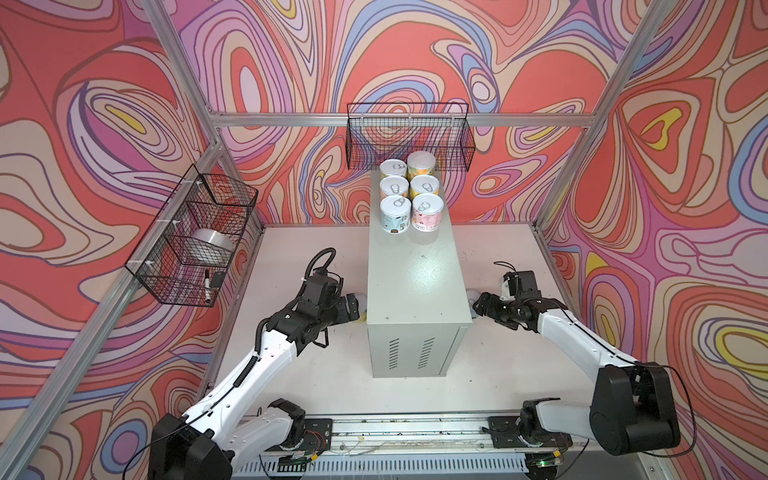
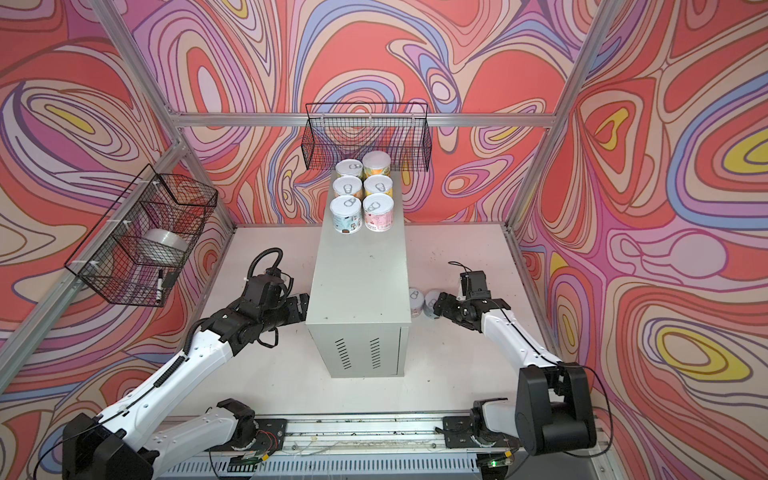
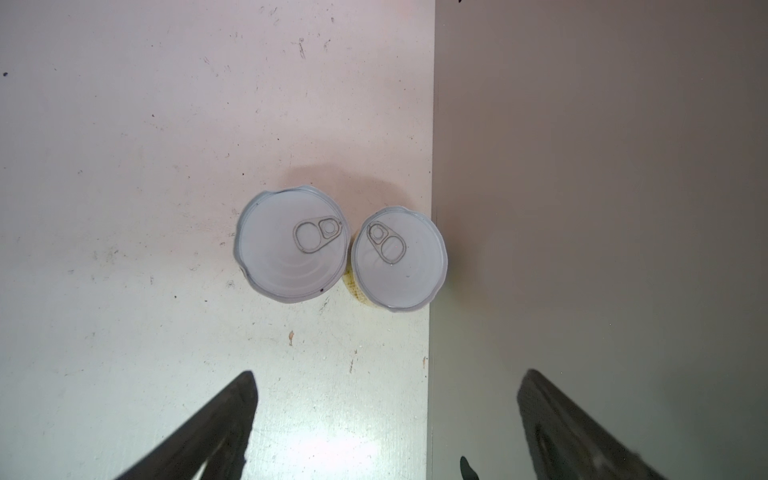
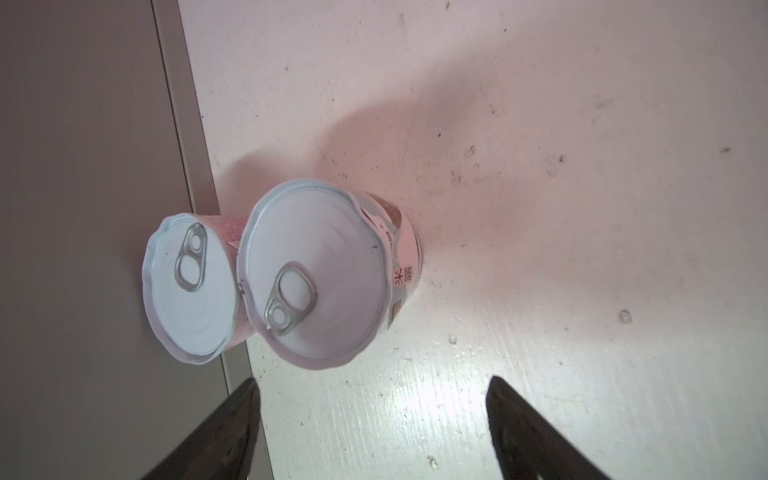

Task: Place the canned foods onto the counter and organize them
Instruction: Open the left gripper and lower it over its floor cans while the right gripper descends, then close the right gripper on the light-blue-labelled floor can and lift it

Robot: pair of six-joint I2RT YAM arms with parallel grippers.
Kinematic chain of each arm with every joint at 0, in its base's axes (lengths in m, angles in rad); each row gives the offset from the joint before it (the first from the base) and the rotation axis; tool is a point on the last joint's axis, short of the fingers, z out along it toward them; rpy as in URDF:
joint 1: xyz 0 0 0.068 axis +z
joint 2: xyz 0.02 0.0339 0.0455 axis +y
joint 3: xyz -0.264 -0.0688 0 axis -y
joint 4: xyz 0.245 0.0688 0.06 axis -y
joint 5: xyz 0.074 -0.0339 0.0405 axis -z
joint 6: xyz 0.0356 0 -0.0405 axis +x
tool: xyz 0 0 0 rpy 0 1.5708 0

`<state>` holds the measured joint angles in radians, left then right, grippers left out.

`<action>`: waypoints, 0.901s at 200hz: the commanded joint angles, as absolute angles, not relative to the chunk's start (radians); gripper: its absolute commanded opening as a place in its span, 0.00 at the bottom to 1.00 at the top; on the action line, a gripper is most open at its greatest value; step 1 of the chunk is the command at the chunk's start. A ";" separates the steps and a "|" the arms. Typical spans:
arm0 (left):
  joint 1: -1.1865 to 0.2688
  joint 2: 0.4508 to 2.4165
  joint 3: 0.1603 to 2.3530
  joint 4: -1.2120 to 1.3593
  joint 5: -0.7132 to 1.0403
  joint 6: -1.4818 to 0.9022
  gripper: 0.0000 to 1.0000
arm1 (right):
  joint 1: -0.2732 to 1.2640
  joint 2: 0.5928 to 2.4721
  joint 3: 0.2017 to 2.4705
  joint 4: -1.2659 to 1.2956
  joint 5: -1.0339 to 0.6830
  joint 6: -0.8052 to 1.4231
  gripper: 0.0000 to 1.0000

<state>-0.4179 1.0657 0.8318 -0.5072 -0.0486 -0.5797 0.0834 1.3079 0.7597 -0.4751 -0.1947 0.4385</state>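
Observation:
Several canned foods (image 1: 409, 193) stand in two columns at the far end of the grey counter (image 1: 415, 270). On the white tabletop left of the counter, the left wrist view shows two more tins (image 3: 291, 245) (image 3: 399, 264); the nearer to the counter touches its side. My left gripper (image 3: 388, 376) hangs open above and short of them, holding nothing. Two tins (image 4: 191, 286) (image 4: 316, 274) stand on the counter's right side, also seen in a top view (image 2: 415, 301). My right gripper (image 4: 372, 381) is open and empty just short of them.
A black wire basket (image 1: 409, 137) hangs on the back wall right behind the counter's far end. Another basket (image 1: 195, 237) on the left wall holds a silvery tape roll (image 1: 212, 245) and a marker (image 1: 206, 284). The arm rail (image 1: 415, 432) runs along the front edge.

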 commanded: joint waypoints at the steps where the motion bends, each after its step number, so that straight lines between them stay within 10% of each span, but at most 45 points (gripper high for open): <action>1: -0.414 1.058 0.812 -0.487 -0.046 -0.579 0.98 | 0.112 1.327 0.771 -0.461 -0.215 0.416 0.85; 180: -0.413 1.051 0.807 -0.469 -0.055 -0.556 0.97 | 0.171 1.604 0.878 -0.283 0.059 0.432 0.88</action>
